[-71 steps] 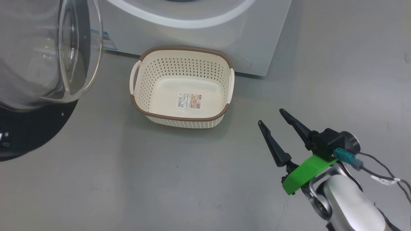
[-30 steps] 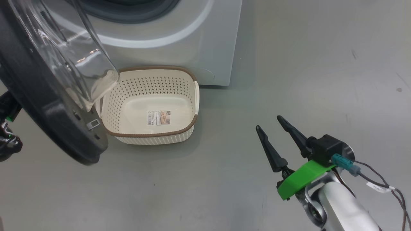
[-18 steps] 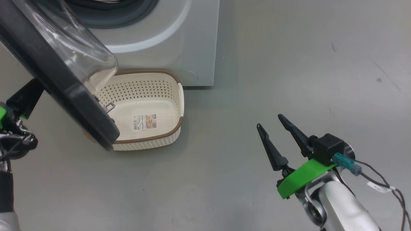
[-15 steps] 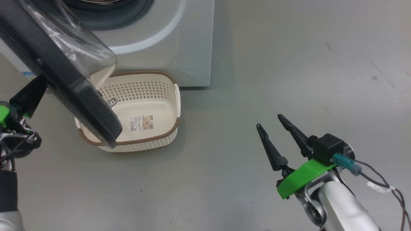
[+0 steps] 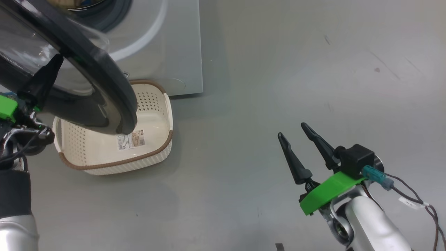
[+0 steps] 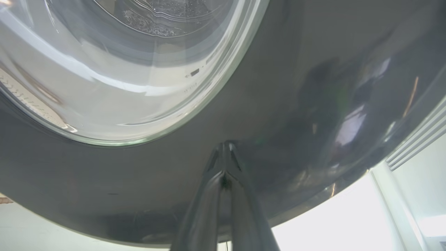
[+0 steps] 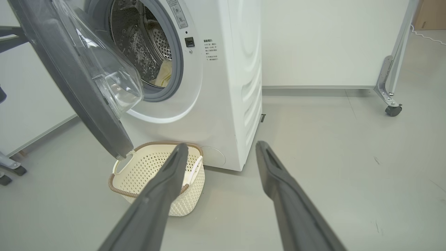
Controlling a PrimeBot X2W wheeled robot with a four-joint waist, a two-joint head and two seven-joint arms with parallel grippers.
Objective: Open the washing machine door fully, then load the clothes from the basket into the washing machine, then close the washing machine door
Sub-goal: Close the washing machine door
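Note:
The washing machine door (image 5: pixel 104 90), black-rimmed with a clear dome (image 6: pixel 122 69), stands partly swung over the basket (image 5: pixel 153 153). My left gripper (image 5: pixel 58 59) is shut, and its tips (image 6: pixel 224 145) press on the door's glossy outer rim. The cream basket (image 7: pixel 153 174) holds nothing but its label sticker. It sits on the floor against the white washing machine (image 7: pixel 226 69). Pale yellow clothes (image 7: pixel 164 75) lie inside the steel drum. My right gripper (image 5: pixel 292 130) hangs open and holds nothing, over bare floor to the right of the basket. Its fingers (image 7: pixel 167 181) point at the machine.
Grey floor (image 5: pixel 278 69) stretches wide to the right of the machine. A metal frame leg on a caster (image 7: pixel 392 104) stands by the back wall at the right. Another caster (image 7: pixel 8 170) sits at the far left.
The head camera has turned, shifting the whole picture left. The door has swung from wide open toward the machine, and my shut left gripper came into view against its outer side. The right gripper has moved a little too.

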